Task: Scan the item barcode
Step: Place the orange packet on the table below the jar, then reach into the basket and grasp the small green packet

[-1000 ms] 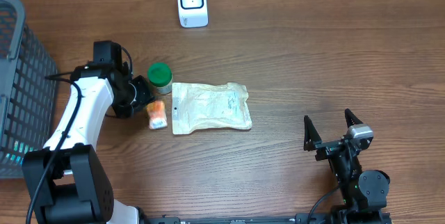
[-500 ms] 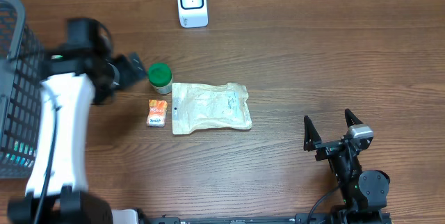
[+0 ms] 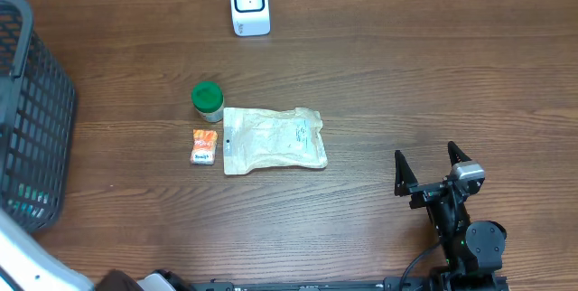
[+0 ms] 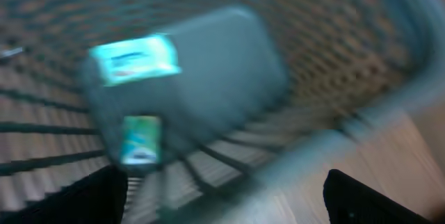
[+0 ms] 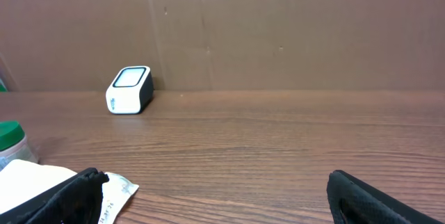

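Observation:
The white barcode scanner stands at the table's far edge, also seen as the scanner in the right wrist view. Three items lie mid-table: a green-lidded jar, a small orange packet and a flat white pouch. My left gripper is open and empty over the grey basket; its view is blurred. Overhead, only a white piece of the left arm shows. My right gripper rests open near the front right, holding nothing.
The dark mesh basket fills the left edge of the table. Inside it lie blurred teal-labelled packets. A brown cardboard wall stands behind the scanner.
My left arm swung left from beside the orange packet and jar, out of the overhead view, to over the basket. The orange packet stays on the table. The right arm has not moved.

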`<state>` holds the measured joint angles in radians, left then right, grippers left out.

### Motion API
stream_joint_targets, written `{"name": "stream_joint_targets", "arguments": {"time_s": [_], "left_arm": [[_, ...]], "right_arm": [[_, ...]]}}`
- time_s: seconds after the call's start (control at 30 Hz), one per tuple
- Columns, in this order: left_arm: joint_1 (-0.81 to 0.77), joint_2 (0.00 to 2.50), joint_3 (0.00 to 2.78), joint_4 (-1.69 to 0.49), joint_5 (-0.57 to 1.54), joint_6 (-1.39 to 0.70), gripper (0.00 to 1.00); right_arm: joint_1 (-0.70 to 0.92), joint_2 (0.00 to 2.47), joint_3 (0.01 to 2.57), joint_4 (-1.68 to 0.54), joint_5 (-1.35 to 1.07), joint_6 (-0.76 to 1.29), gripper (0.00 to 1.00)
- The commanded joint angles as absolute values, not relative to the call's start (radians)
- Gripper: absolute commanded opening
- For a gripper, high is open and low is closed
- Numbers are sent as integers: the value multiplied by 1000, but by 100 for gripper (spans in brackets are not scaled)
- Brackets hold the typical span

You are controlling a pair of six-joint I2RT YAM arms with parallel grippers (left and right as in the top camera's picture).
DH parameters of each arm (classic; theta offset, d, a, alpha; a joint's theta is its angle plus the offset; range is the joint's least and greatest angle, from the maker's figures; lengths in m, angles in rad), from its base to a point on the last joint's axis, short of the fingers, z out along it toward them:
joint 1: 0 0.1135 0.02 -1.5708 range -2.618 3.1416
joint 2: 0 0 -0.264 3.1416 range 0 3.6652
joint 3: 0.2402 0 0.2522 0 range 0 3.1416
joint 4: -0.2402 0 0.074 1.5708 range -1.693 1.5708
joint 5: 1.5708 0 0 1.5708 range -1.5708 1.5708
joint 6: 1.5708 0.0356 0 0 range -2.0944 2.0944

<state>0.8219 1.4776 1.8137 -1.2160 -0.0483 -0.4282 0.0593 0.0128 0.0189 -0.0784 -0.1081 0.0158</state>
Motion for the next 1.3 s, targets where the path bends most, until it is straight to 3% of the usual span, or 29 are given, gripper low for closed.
{"name": "stream_joint_targets", "arguments": {"time_s": [0.0,0.13,0.23,0.3,1.27], "left_arm": [[909,1536,1823,-1222,-67,-421,90],[965,1613,1821,-1246,-67,-321,80],[976,1684,1821,-1264,-76,-256,60],[976,1731,1821,-1270,-90,-249,54],[922,2194,1802,-1259,-128,-231,49]], "right_arm": [[57,3,8,-73,-114,22,100],[57,3,8,-73,-114,22,100],[57,3,8,-73,-114,22,100],[57,3,8,-73,-114,22,100],[57,3,8,-73,-114,22,100]]}}
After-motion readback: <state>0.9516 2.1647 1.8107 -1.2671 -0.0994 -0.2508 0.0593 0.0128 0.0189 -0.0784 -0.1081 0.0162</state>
